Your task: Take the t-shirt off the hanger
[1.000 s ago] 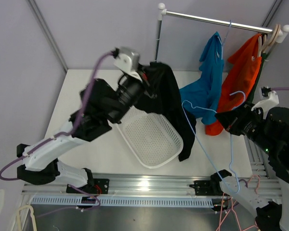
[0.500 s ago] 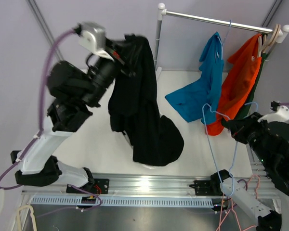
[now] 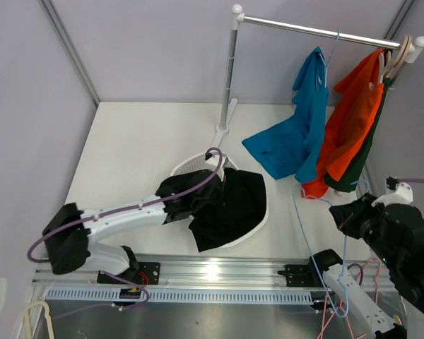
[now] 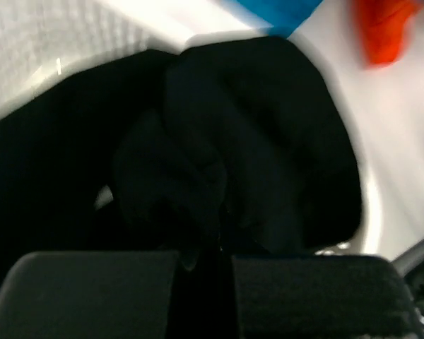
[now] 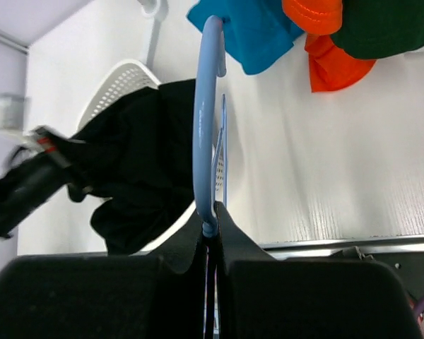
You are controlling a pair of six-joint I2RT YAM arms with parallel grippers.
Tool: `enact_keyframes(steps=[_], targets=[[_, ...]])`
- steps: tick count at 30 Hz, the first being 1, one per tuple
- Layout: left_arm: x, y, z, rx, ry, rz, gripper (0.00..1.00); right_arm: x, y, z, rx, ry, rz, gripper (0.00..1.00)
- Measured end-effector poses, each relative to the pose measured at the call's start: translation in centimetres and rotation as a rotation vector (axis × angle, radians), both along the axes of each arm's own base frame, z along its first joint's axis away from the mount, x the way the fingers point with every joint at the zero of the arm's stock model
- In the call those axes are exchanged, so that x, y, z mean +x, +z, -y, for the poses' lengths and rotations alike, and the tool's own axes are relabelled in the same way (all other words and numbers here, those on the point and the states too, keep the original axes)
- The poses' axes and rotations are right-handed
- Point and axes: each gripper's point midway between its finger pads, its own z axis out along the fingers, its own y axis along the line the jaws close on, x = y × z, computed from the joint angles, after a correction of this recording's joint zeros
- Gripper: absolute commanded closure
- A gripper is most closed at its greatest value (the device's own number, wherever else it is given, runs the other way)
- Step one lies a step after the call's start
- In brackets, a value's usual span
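In the near-middle basket [image 3: 189, 165] the black t-shirt [image 3: 234, 206] lies bunched, directly under the left claw [image 4: 205, 258], which looks clenched on its cloth. Right claw [image 5: 209, 233], well to the right, grips the bare hanger [image 5: 201, 113].

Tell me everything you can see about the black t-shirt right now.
The black t-shirt is soft, dark cloth, crumpled in a heap with deep folds. It lies in the white mesh basket on the table, with one edge spilling over the near rim. The left hand is pressed into it, fingers close together with cloth between them. It is off the light blue hanger, which the right hand holds apart from it.
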Motion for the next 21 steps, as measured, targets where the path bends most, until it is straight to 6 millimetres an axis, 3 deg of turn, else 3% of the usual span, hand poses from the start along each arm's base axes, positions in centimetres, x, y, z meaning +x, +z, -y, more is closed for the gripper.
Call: enact_keyframes(steps=[4, 8, 11, 16, 17, 18, 19, 21], targets=[[-0.1, -5.9, 0.1, 0.106, 0.090, -0.173, 0.99, -2.0, 0.4, -0.8, 0.036, 0.080, 0.049, 1.00], [-0.6, -10.6, -0.4, 0.147, 0.116, -0.338, 0.99, -3.2, 0.3, -3.8, 0.082, 0.275, 0.038, 1.00], [0.4, -12.3, -1.0, 0.105, 0.144, -0.437, 0.99, -3.8, -0.1, -5.0, 0.090, 0.353, 0.020, 1.00], [1.3, -12.2, -1.2, 0.059, 0.157, -0.471, 0.98, -3.9, 0.2, -4.8, 0.066, 0.359, 0.039, 1.00], [1.2, -12.1, -1.2, 0.057, 0.155, -0.471, 0.87, -3.9, 0.2, -4.9, 0.065, 0.364, 0.040, 1.00], [1.2, -12.1, -1.1, 0.057, 0.153, -0.470, 0.30, -4.0, 0.2, -4.9, 0.064, 0.369, 0.042, 1.00], [1.2, -12.0, -1.1, 0.058, 0.146, -0.470, 0.01, -3.9, 0.3, -5.0, 0.062, 0.371, 0.045, 1.00], [1.1, -11.4, -0.4, 0.032, 0.128, -0.473, 0.01, -3.6, 0.6, -5.1, 0.061, 0.375, 0.064, 1.00]])
